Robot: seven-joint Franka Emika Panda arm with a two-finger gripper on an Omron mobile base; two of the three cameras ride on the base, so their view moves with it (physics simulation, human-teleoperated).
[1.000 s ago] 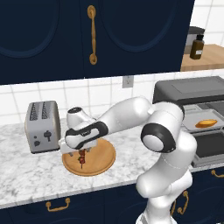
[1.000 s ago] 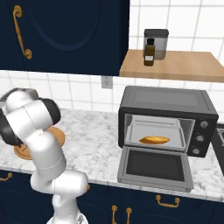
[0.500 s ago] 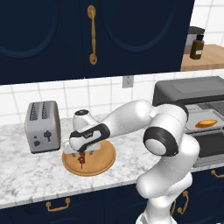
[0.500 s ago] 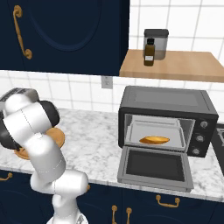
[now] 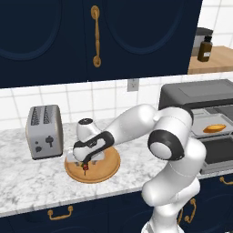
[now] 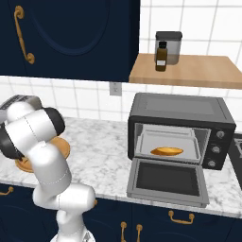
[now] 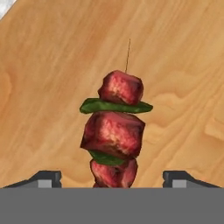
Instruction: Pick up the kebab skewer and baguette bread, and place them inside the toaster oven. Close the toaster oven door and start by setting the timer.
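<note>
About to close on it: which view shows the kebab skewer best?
The hand view: the kebab skewer lies on the wooden board, its chunks between the two fingertips. The left base view gives a small red speck under the gripper. In the right base view the arm blocks it.

Lighting: even, bright, diffuse; no single source apparent. Rendered pictures, sharp throughout, no motion blur, no bending at the edges.
Shadows: soft and faint; a slight dark patch on the wooden board (image 5: 102,169) under the gripper (image 5: 84,166).
Glare: none; mild sheen on the white arm (image 5: 136,125) and the silver toaster (image 5: 44,131).
Dark areas: navy cupboards (image 5: 54,36) nearly flat, little detail.
Hand view: skewer (image 7: 116,131) directly ahead of the fingertips (image 7: 43,178), coarse, slightly soft texture; wood grain smeared.
</note>
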